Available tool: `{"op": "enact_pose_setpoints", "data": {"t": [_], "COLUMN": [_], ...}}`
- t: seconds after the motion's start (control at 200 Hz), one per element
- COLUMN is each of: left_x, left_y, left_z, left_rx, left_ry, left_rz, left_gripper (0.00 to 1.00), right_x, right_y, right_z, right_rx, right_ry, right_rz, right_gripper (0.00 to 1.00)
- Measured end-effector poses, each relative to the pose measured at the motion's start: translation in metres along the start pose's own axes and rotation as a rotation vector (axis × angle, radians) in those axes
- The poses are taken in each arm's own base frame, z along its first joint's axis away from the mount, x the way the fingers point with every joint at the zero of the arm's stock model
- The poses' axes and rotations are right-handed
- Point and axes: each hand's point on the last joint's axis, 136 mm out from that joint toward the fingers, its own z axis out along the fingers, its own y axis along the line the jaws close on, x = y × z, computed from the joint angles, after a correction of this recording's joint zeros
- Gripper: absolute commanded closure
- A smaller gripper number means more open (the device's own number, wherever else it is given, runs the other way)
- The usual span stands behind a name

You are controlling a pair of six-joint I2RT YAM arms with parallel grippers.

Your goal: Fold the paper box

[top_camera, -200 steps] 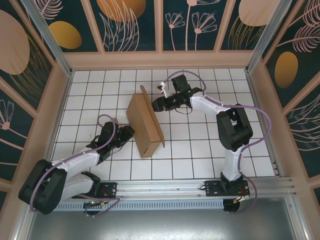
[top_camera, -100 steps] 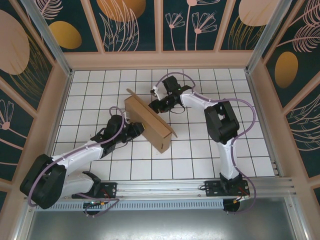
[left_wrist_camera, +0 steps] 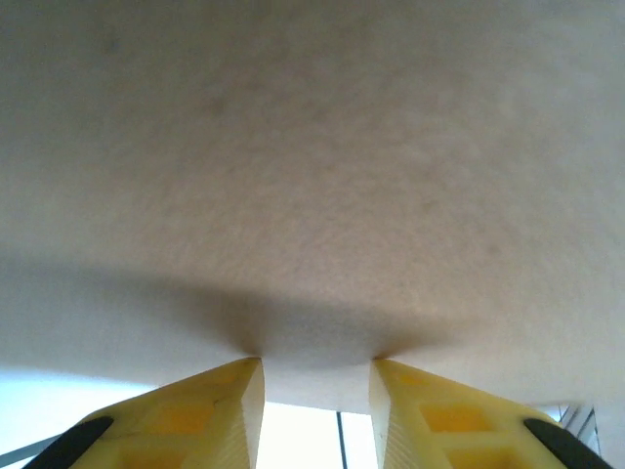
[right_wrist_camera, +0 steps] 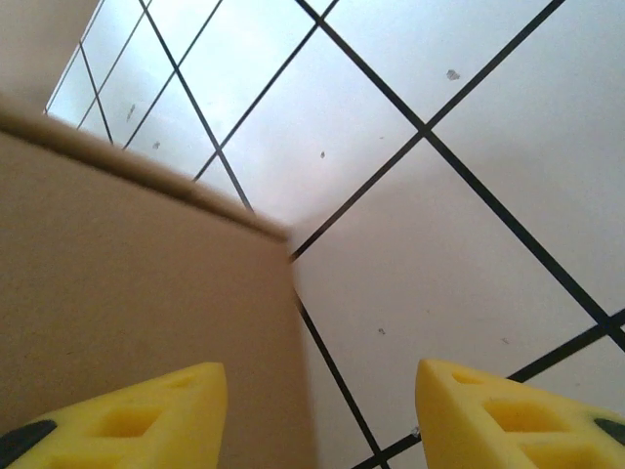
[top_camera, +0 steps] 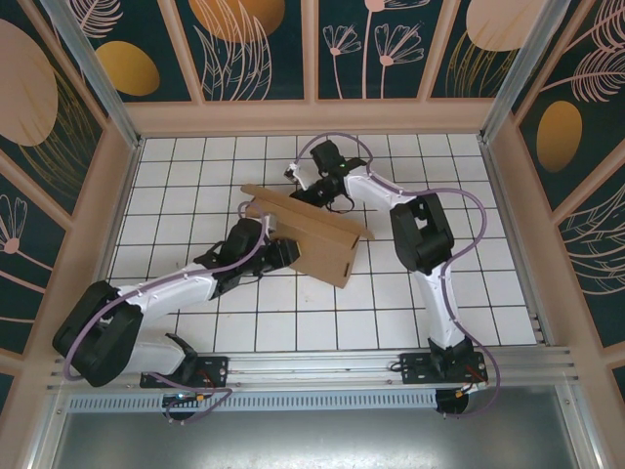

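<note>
Both open, left hand (top_camera: 286,254) and right hand (top_camera: 307,190) flank paper box (top_camera: 322,239) on tiled table (top_camera: 391,303).

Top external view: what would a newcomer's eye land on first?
The brown paper box sits askew in the middle of the white tiled table. The left claw pushes against its near-left side with its fingers parted. The right claw, open, meets it from the far side, so both arms converge on the cardboard.
</note>
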Motion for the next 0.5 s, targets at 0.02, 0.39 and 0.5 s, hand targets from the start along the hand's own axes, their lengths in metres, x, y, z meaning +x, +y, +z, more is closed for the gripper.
{"op": "enact_pose_setpoints", "data": {"t": [0.02, 0.39, 0.5], "left_x": [0.001, 0.022, 0.027], "left_y": [-0.003, -0.026, -0.025], "left_z": [0.001, 0.009, 0.006], "left_rx": [0.004, 0.027, 0.016], "left_ry": [0.004, 0.079, 0.092], "left_rz": [0.008, 0.168, 0.206], "left_gripper": [0.65, 0.62, 0.61], "right_x": [0.001, 0.007, 0.012], "right_y": [-0.002, 0.01, 0.017], "right_z": [0.002, 0.023, 0.024], "right_rx": [-0.001, -0.02, -0.025], "right_ry": [0.003, 0.048, 0.057], "right_rz": [-0.002, -0.052, -0.055], "right_gripper": [0.47, 0.52, 0.52]}}
